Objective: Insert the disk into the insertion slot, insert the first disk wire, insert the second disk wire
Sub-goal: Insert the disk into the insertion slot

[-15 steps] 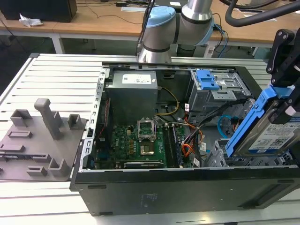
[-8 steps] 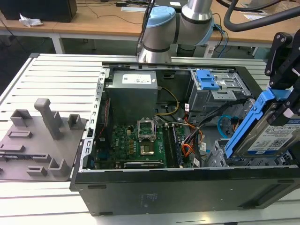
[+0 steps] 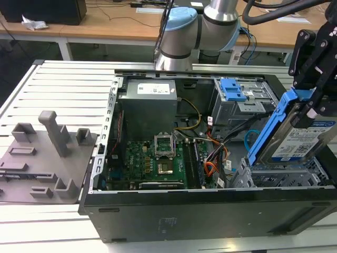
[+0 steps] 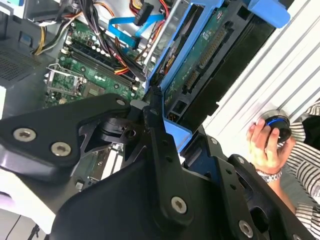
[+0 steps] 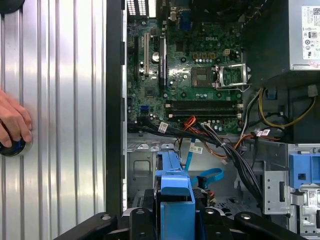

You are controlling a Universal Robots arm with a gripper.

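We see the gripper [image 3: 310, 103] at three o'clock in the exterior view. Its black fingers are pressed onto the disk [image 3: 300, 145], pinching it by the upper end of its blue frame. The disk hangs tilted, with its high end toward one o'clock, its low end toward seven and its white label facing the camera.

Directly at six o'clock from the disk sits the slot [image 3: 279, 176], a perforated silver cage in the case's corner. The disk's low end is at the slot's mouth, and most of the drive stands above it. We cannot tell whether the two touch.

The blue wire [image 3: 251, 136] loops just at nine o'clock from the disk, lying loose between the slot and the tall cage [image 3: 231, 113]. That cage stands at eleven o'clock from the slot and carries a bare blue bracket [image 3: 233, 89]. A wire bundle [image 3: 210, 167] of orange, red and black strands lies at nine o'clock from the slot.

Farther out, the motherboard [image 3: 152, 158] covers the case floor at the centre, with the power supply [image 3: 147, 108] at twelve o'clock from it. The black case wall [image 3: 184, 211] runs along six o'clock.

On the slatted table [image 3: 68, 84], a grey fixture [image 3: 47, 153] rests at nine o'clock. In the first wrist view a hand [image 5: 12, 120] rests on a dark round knob [image 5: 15, 147] on the table, apart from the case.
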